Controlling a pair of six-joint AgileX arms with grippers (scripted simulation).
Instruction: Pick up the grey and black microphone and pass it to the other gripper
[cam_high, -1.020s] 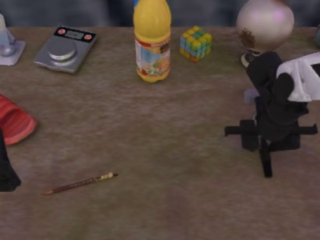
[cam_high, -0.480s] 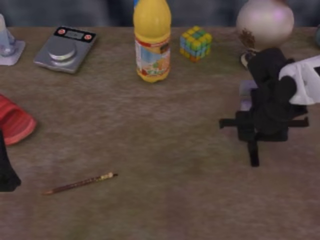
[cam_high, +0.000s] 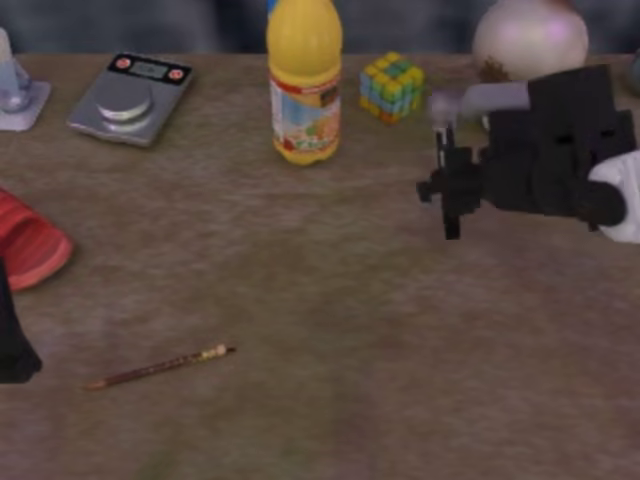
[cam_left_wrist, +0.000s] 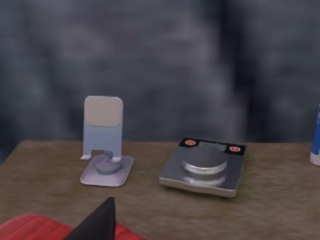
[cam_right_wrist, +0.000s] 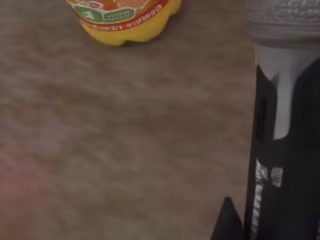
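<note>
Sitting at the far left edge of the table (cam_high: 330, 300), the left gripper (cam_high: 15, 345) is parked beside a red slipper (cam_high: 30, 240); only a dark sliver of it shows from above, and one black fingertip (cam_left_wrist: 97, 222) pokes into its own wrist view, so I cannot tell whether its fingers are spread or closed. At the back left corner stands a pale phone stand (cam_left_wrist: 105, 145), upright on its round foot, and just to the right of it lies a silver kitchen scale (cam_high: 130, 95) with a black display strip. Nearer the front, well apart from everything else, a thin brown pencil (cam_high: 160, 367) lies at a slant on the bare tabletop. In the middle of the back row stands a yellow juice bottle (cam_high: 304, 80), upright, and near its right side rests a small multicoloured cube (cam_high: 391, 87). Further right, the right gripper (cam_high: 450, 185) hangs above the table, its black body reaching in from the right edge with the white housing behind it. Its fingers are clenched on the grey and black microphone (cam_high: 480, 98), which is roughly upright, held up off the table, its grey end pointing up. The right wrist view shows the microphone close up, with grey mesh head and black handle against the gripper's finger, the table and the foot of the bottle beyond. Behind the gripper, at the back right, sits a large pale round vase (cam_high: 530, 40).
</note>
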